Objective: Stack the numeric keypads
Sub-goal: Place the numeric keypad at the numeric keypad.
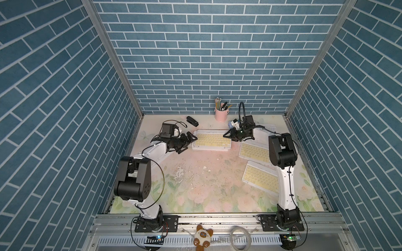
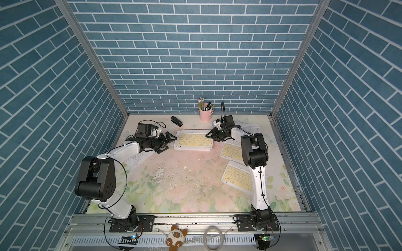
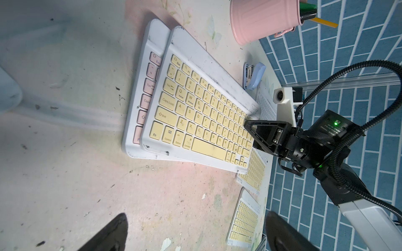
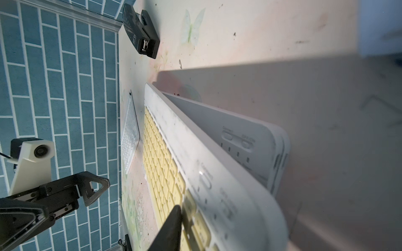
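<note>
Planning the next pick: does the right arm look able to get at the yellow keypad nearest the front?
Probably yes. The front yellow keypad lies flat on the mat, nothing on it, near the right arm's base. The right gripper is at the stack, so the arm must fold back first.

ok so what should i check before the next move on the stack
1. Top yellow keypad over pink keypad: ok, but offset.
2. Top yellow keypad lying flat: not ok, looks raised at the right gripper end.
3. Right gripper's grip on it: cannot tell.
4. Left gripper open, empty: ok.
5. All keypads stacked: not ok; nearer yellow keypad, farther yellow keypad, white keypad lie apart.
</note>
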You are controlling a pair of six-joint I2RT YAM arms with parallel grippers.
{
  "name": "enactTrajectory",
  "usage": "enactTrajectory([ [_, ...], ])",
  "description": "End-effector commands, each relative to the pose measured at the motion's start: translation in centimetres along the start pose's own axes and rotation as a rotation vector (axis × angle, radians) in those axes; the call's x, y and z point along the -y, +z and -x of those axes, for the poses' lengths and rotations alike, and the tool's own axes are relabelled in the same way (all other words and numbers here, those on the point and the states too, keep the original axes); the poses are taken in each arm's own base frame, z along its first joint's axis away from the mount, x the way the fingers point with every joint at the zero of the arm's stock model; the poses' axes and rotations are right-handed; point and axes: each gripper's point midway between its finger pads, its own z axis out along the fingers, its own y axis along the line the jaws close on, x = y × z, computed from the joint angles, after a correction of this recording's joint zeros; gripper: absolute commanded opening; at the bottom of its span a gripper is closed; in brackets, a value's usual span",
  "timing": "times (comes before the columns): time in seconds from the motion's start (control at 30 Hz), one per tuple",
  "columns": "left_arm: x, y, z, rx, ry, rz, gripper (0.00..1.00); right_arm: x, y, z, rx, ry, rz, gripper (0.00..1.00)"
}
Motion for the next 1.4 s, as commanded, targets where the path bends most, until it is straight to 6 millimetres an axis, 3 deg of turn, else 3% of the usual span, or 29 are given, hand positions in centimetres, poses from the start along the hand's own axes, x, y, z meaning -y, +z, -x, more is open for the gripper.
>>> enactTrajectory([
  [0.0,0.2,0.3,0.1,-0.004,0.018,-0.002,0.99,-0.6,-1.5,0.6,0.002,-0.091,-0.059,0.40],
  [0.37,0.3,0.5,0.1,-0.008,0.020,-0.004,1.00,1.6,-2.3,0.8,-0.025,-0.097,-0.226,0.40],
  [0.83,0.6,0.4,0.3,-0.014,0.034,0.001,1.00,2.5,-3.0,0.9,-0.006,-0.039,-0.303,0.41],
  [0.93,0.6,0.2,0.6,-0.010,0.053,0.021,1.00,2.5,-3.8,0.7,0.029,-0.013,-0.333,0.46],
  [1.13,0.2,0.3,1.2,-0.006,0.072,0.060,1.00,2.0,-4.0,0.1,0.078,0.053,-0.336,0.67],
  [1.17,0.1,0.4,1.3,-0.005,0.072,0.066,0.99,0.8,-4.8,0.7,0.110,0.043,-0.336,0.72],
  [1.3,-0.1,0.7,1.4,-0.007,0.065,0.065,1.00,0.6,-4.3,1.0,0.121,0.082,-0.379,0.76],
  [1.37,-0.1,0.6,1.3,-0.008,0.066,0.064,1.00,1.7,-3.0,0.7,0.102,0.102,-0.401,0.81],
])
